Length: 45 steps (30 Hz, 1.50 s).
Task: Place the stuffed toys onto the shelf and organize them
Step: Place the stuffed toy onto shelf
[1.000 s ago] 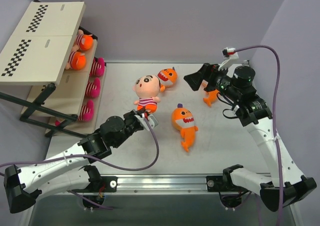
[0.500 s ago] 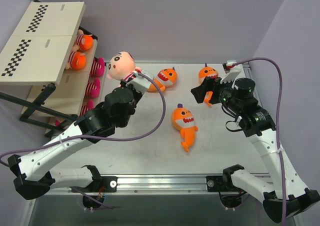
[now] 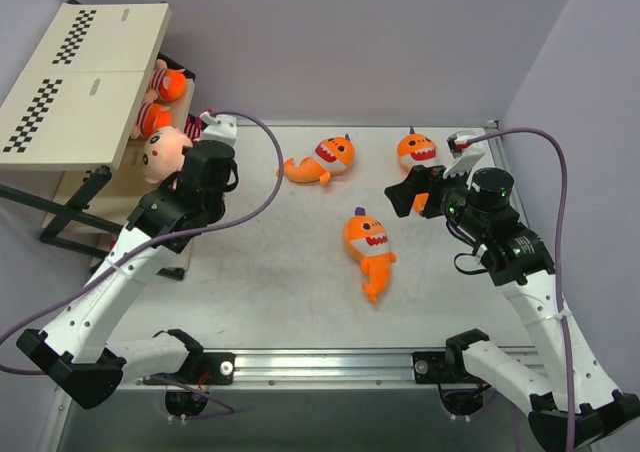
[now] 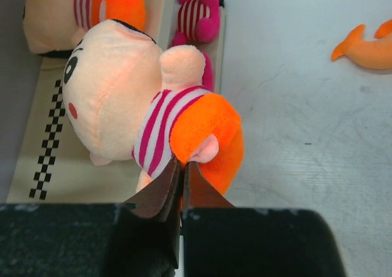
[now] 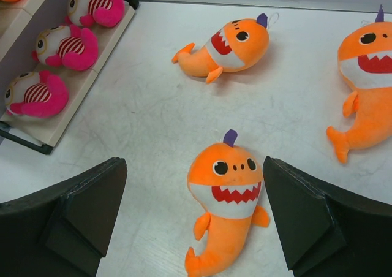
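While the striped-shirt doll (image 4: 141,114) hangs in the left gripper (image 4: 182,178), treat the step in hand as its placement onto the shelf (image 3: 110,62). The doll is clear of the table (image 3: 300,272), held above a cream shelf board that carries a checkerboard strip. A matching doll (image 4: 79,10) sits on that board just beyond its head. The left jaws are clenched on a small fold of the doll's orange lower body. The large head hangs away from the grip, so the hold is judged thin and the toy is likely to swing.

Procedure for a good placement:
1. Lower slowly and set the doll in the open stretch of board beside the matching doll.
2. Leave a small gap so that the neighbouring doll is not pushed over.
3. Seat the heavy head or the back on the board before letting go, or the toy may roll off the front edge onto the pink striped dolls (image 5: 61,47) on the tier below.
4. Avoid the black frame when descending.

Further out, three orange sharks lie on the table, well apart: the middle shark (image 3: 367,244), the far shark (image 3: 325,157) and the right-hand shark (image 3: 415,152). The right gripper (image 5: 195,194) hovers above the table with its jaws released and spread wide, touching nothing.
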Each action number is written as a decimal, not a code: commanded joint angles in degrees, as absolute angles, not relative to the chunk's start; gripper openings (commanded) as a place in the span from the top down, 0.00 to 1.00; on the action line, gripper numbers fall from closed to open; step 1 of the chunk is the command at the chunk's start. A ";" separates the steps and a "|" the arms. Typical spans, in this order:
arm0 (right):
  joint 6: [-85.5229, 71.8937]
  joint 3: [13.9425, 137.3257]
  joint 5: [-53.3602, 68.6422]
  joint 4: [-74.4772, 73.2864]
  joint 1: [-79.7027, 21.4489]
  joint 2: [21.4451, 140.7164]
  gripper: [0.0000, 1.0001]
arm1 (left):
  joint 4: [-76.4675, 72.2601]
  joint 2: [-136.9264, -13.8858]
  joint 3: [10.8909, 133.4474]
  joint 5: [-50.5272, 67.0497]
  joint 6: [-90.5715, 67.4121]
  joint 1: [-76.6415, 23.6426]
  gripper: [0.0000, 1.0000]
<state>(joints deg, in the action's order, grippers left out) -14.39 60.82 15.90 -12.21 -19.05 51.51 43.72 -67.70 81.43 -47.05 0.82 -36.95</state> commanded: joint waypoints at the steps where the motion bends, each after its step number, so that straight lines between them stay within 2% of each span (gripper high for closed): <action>1: -13.27 60.29 15.64 -10.28 -18.63 50.71 0.01 | 47.20 -65.74 84.02 -45.79 -2.11 -32.18 0.98; 15: -13.71 56.52 18.37 -8.35 -18.63 47.82 0.01 | 48.52 -66.27 83.94 -41.84 -0.09 -16.98 0.98; 39: -14.06 50.89 21.27 -4.83 -19.86 43.24 0.00 | 37.27 -76.02 85.08 -47.90 10.28 -8.35 0.97; 45: -13.80 50.80 20.92 -4.57 -20.48 43.51 0.01 | 35.60 -78.65 85.43 -47.11 11.95 -6.86 0.91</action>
<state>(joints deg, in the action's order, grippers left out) -14.24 51.05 20.43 -7.09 -19.97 43.72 40.01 -76.86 82.19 -46.28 10.20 -8.47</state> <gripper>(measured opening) 0.994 0.089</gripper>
